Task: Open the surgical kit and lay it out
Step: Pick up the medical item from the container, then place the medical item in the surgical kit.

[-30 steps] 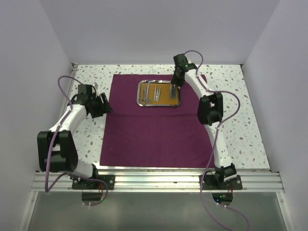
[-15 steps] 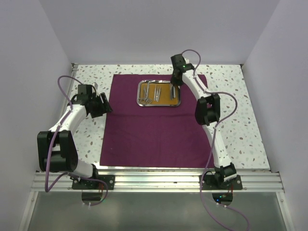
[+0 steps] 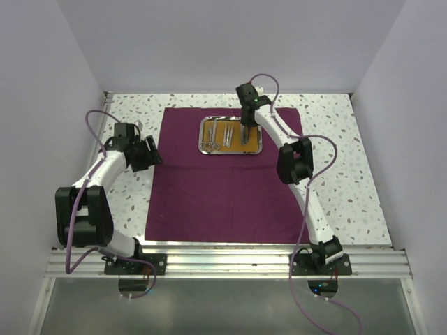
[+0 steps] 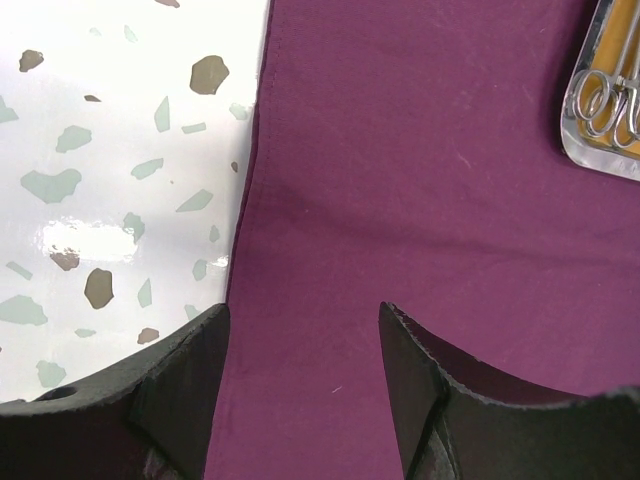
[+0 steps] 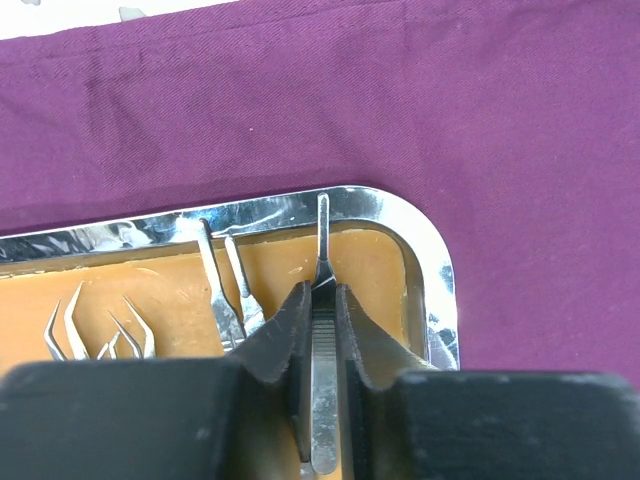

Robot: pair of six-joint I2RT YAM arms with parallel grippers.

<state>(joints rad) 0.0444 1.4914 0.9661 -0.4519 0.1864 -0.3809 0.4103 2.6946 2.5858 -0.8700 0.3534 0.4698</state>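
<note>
My right claw (image 5: 320,300) is pinched narrow on one thin silver scalpel handle. Its ribbed shaft runs straight between my fingertips, and its point reaches over the far rim of the steel tray (image 5: 432,262), close to its rounded corner. Whether the scalpel handle is lifted or resting on the orange-brown liner (image 5: 372,270) I cannot tell. Just to the left of my fingers, almost touching the left one, lie two more scalpel handles, their tips also toward the far rim. Farther left in the tray sit several curved-tip tweezers (image 5: 66,322). These neighbours and the raised rim ahead are what crowd the tool I grip. The tray rests on the dark purple cloth (image 3: 216,195), which is spread flat over the speckled table (image 3: 349,174), and it lies in the cloth's far half, well away from my bases. My left claw (image 4: 305,322) stands spread wide, with only cloth showing between the fingers. It hangs over the cloth's left hem, with the left finger above the line where the hem meets the table and the right finger above the purple. From that wrist I see only the tray's near corner at the upper right, with the ring-handled instruments (image 4: 602,100) in it; scissors or forceps, I cannot tell. That corner is well apart from the left claw.
</note>
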